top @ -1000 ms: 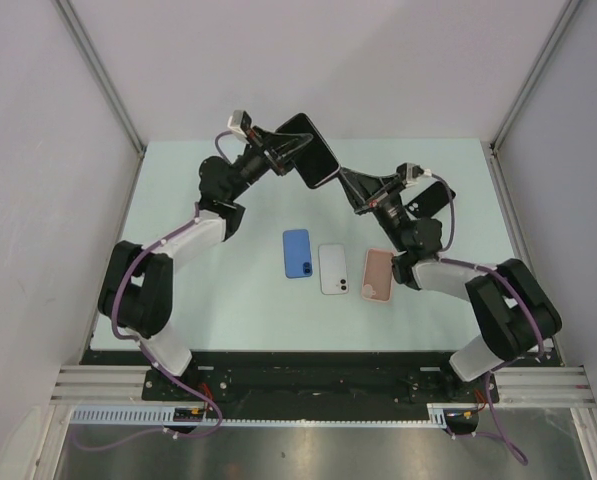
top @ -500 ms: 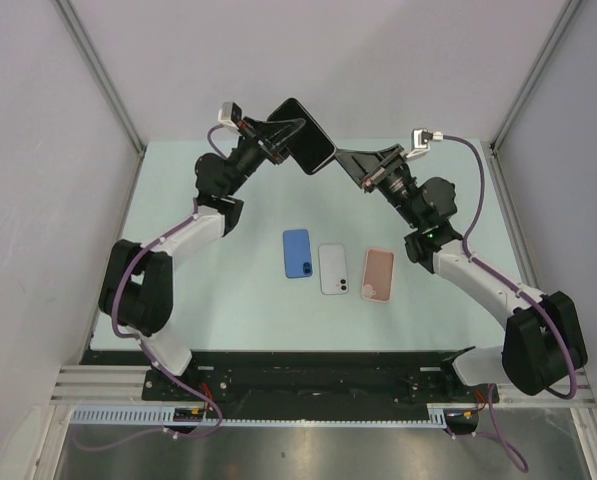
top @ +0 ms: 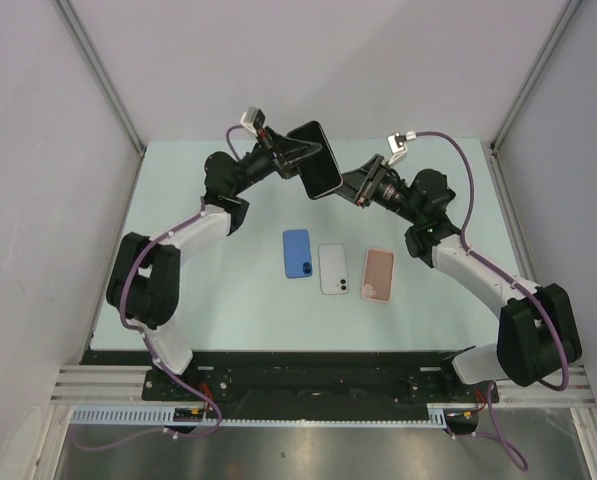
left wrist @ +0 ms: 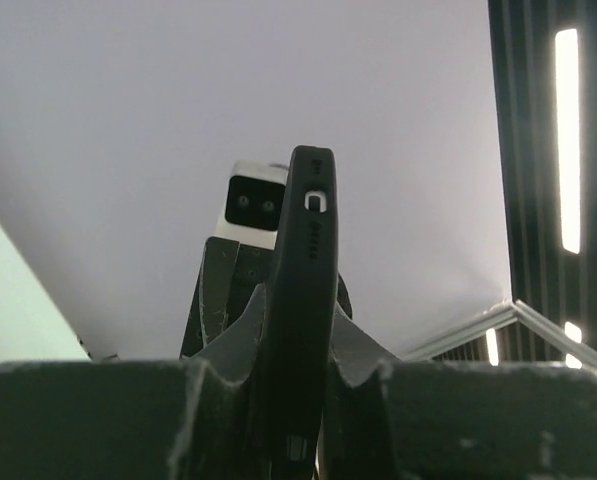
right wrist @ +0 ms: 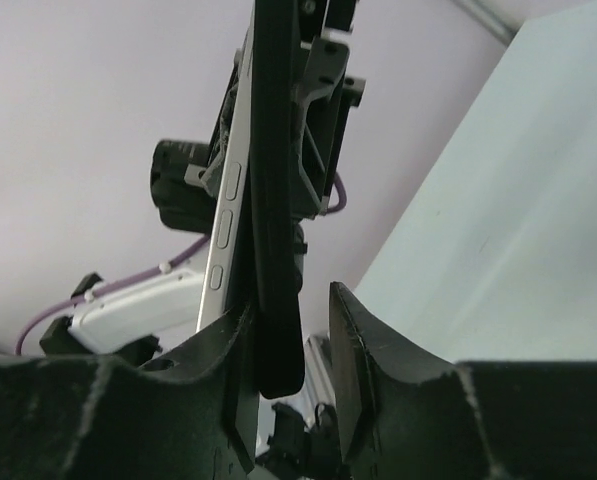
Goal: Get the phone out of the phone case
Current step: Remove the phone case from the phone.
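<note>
The phone in its black case (top: 315, 172) is held in the air above the far middle of the table. My left gripper (top: 300, 160) is shut on it; in the left wrist view the case (left wrist: 303, 300) stands edge-on, pinched in my left gripper (left wrist: 298, 310). My right gripper (top: 351, 186) is at the phone's right end. In the right wrist view its open jaws (right wrist: 293, 300) straddle that end. The left finger lies against the silver phone edge (right wrist: 226, 225). The black case (right wrist: 278, 220) sits apart from the right finger (right wrist: 353, 340).
Three phones or cases lie flat in a row on the pale green table (top: 198, 290): a blue one (top: 297, 253), a white one (top: 333, 269) and a pink one (top: 379, 274). Grey walls close in the back and sides.
My left gripper has lowered the cased phone slightly to the right. My right gripper has dropped and moved in, so its jaws now straddle the phone's end.
</note>
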You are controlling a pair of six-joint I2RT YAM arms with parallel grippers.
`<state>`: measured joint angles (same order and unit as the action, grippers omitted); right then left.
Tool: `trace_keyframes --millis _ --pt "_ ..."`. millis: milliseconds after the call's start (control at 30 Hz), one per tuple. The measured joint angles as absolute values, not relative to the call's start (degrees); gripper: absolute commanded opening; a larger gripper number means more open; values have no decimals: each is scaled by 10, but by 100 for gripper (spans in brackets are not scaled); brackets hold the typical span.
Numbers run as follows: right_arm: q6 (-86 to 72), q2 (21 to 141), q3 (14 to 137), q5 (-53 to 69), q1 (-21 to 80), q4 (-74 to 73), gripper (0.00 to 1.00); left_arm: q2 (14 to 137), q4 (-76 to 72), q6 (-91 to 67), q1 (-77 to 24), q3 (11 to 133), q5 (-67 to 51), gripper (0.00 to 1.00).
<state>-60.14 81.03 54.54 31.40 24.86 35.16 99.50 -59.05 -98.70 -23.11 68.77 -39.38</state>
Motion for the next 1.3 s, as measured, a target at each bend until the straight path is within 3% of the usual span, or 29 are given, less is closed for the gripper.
trace_keyframes --millis 300,400,433,633,700,733,800,833,1000,1067,1100,1300 --pt "-620 835 540 423 237 389 30 1012 -626 -994 -234 688 -458 0" --pt "-644 857 536 448 229 433 13 1021 -630 -995 -234 688 -459 0" --pt "-653 864 534 452 227 448 3 1028 -630 -995 -234 688 -459 0" --pt "-722 917 496 462 212 562 0 1063 -628 -1001 -235 687 -460 0" --pt "-741 930 482 461 209 594 0 1073 -628 -1001 -236 683 -462 7" --pt "-753 937 472 460 208 614 0 1078 -628 -1001 -237 680 -463 19" --pt "-772 947 454 460 204 649 0 1086 -625 -1000 -240 674 -461 31" --pt "-777 952 445 459 203 664 0 1088 -622 -1003 -242 671 -461 42" --pt "-780 960 415 439 199 703 0 1089 -618 -1016 -263 663 -447 71" --pt "-775 952 411 433 198 690 0 1088 -621 -1003 -272 662 -448 74" --pt "-772 946 409 431 198 677 0 1085 -616 -993 -275 658 -448 84" --pt "-718 877 403 405 194 513 0 1037 -519 -885 -293 635 -454 92"
